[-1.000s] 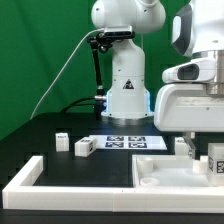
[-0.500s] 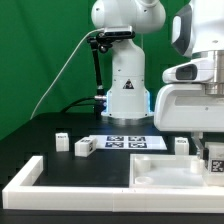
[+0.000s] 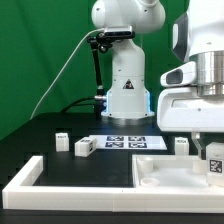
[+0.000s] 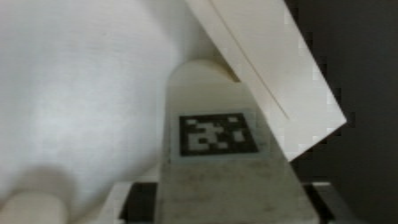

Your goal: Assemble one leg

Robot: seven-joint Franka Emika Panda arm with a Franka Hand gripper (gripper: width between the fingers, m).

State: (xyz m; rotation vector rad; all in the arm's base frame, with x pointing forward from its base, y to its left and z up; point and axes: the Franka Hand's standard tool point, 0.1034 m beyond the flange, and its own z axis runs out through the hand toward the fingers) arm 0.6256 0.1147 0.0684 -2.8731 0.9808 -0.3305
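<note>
Gripper [image 3: 212, 150] at the right edge of the exterior frame, lower right, fingers pointing down. We see it pinching the leg [image 3: 213, 163], a small white post with a black-and-white tag on its face. In the wrist view the leg [image 4: 221, 150] fills the middle of the picture, tag facing the camera, with dark finger pads [image 4: 125, 197] on either side of its near end.

Against the frame one second ago, the leg's tag sits at about the same height in the exterior picture and the arm's white housing has stayed in about the same place. We cannot tell whether the leg's base touches the tray [image 3: 160, 172] below it.

The tray lies at the lower right of the exterior frame, inside the long white L-shaped bar [image 3: 60, 187] that runs along the bottom. In the wrist view the tray [image 4: 80, 90] is the broad white surface behind the leg, its rim a slanted band at upper right.

Further out: two more small white blocks [image 3: 83, 147] at mid-left, another [image 3: 181, 145] beside the gripper, the marker board [image 3: 134, 142] at centre, and the robot's base [image 3: 127, 90] behind it. None of these has moved.
</note>
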